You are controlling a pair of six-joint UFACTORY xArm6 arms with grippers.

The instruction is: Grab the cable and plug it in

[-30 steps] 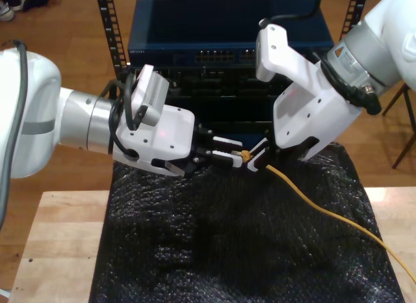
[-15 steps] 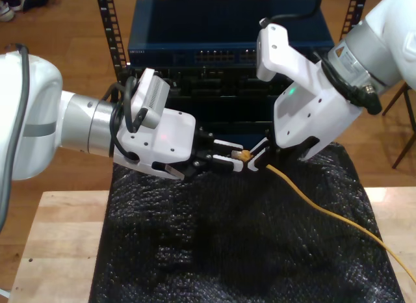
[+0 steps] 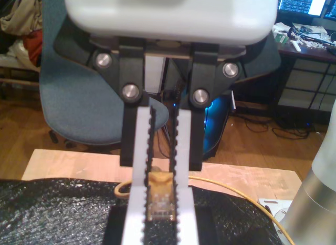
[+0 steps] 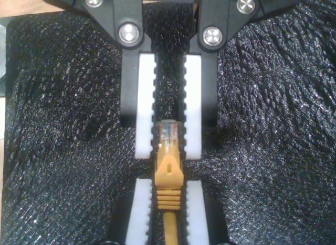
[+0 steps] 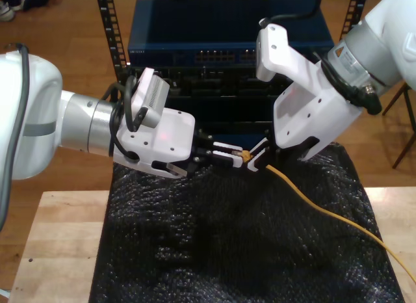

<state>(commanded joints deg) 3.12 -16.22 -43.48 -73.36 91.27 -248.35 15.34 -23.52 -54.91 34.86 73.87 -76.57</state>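
Above a black bubble-wrap mat (image 5: 240, 238), my two grippers meet tip to tip. My second gripper (image 4: 168, 197) is clamped on the orange boot of the cable (image 4: 168, 174). My first gripper (image 3: 160, 203) is closed around the clear plug (image 3: 160, 200), pointing toward a blue network switch (image 5: 227, 33).

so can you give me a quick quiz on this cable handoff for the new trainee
1. True or false: the cable plug lies loose on the black mat.
2. How many grippers grip the plug end: A one, B both, C none?
3. Fill in: the cable trails off toward the exterior view's ___ side.

Key: 1 false. 2 B, my first gripper and my second gripper. 3 right.
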